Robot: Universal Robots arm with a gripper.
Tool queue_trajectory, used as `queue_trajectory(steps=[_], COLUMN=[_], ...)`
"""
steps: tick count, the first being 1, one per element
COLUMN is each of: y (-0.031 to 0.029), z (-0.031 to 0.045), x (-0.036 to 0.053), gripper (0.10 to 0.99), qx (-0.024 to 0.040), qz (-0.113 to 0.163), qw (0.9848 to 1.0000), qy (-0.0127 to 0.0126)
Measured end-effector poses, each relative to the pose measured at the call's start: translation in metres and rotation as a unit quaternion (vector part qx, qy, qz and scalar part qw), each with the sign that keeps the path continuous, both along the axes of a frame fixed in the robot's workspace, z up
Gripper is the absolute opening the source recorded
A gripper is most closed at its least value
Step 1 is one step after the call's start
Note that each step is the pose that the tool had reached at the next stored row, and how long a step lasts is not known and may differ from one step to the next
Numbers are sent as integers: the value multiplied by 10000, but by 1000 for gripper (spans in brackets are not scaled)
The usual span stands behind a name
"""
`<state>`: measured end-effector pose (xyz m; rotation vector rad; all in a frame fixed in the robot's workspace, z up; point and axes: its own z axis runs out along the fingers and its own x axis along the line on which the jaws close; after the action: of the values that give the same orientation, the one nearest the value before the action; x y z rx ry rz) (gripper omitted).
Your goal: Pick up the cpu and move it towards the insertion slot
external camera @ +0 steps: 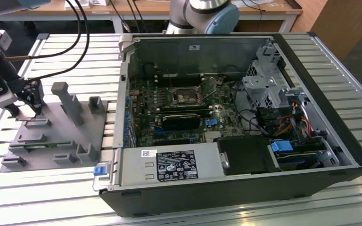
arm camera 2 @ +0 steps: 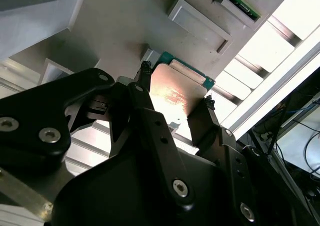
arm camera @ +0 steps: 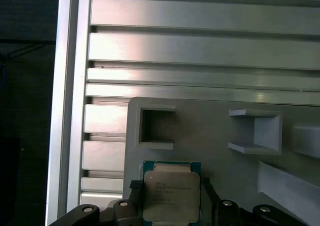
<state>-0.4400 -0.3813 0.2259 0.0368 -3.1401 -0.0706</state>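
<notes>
Gripper [external camera: 25,112] is clamping the cpu [arm camera: 171,196] by two opposite edges at the exterior view's left end of the grey fixture [external camera: 74,134]; the insertion slot [external camera: 186,96] is lying well to the exterior view's right of that fixture. Such a narrow edge hold is risking a slip or tilt, and the gripper itself is hiding whether the cpu is lifted.

Your gripper [external camera: 25,112] sits low at the exterior view's left, pointing down; both fingers [arm camera 2: 202,123] closed against opposite edges of the cpu [arm camera: 171,191].

Print on the cpu [arm camera: 171,196] lid and on the power supply label [external camera: 176,165] is too small to read.
</notes>
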Motion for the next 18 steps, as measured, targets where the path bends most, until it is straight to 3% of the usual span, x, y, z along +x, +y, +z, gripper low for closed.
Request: queue_trajectory(steps=[18], y=[40], z=[31], x=[0], gripper=[545], qx=[-3], qz=[0], qw=[10000], qy=[0])
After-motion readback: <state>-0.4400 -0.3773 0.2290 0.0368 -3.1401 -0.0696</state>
